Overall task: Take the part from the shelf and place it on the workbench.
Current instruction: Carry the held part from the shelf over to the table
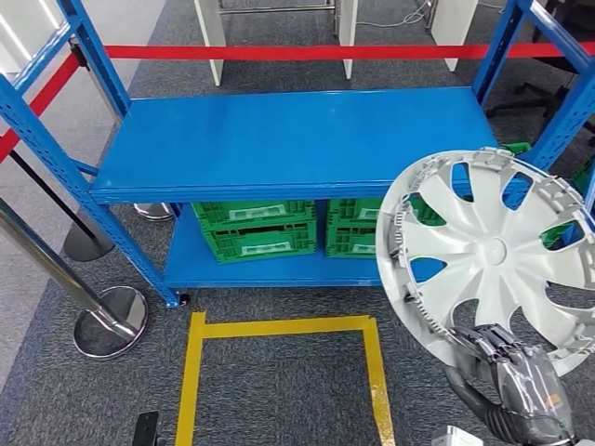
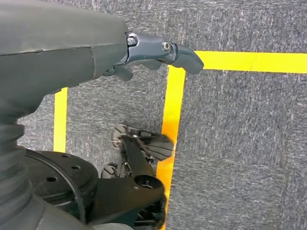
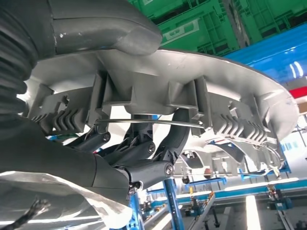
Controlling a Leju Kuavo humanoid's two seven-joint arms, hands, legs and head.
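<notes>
The part is a silver wheel cover (image 1: 491,251) with curved spokes, held up in the air in front of the blue shelf (image 1: 287,139) at the right of the head view. My right hand (image 1: 522,386) grips its lower rim from below. In the right wrist view the thumb lies over the wheel cover's rim (image 3: 203,76) and the dark fingers (image 3: 152,153) curl under its ribbed inner edge. My left hand (image 2: 159,52) hangs over the carpet with nothing in it, its fingers stretched out.
The shelf's top board is bare; green crates (image 1: 256,228) stand on its lower board. A yellow taped rectangle (image 1: 281,327) marks the grey carpet in front. Chrome stanchion bases (image 1: 111,321) with red belts (image 1: 281,52) stand at the left and behind.
</notes>
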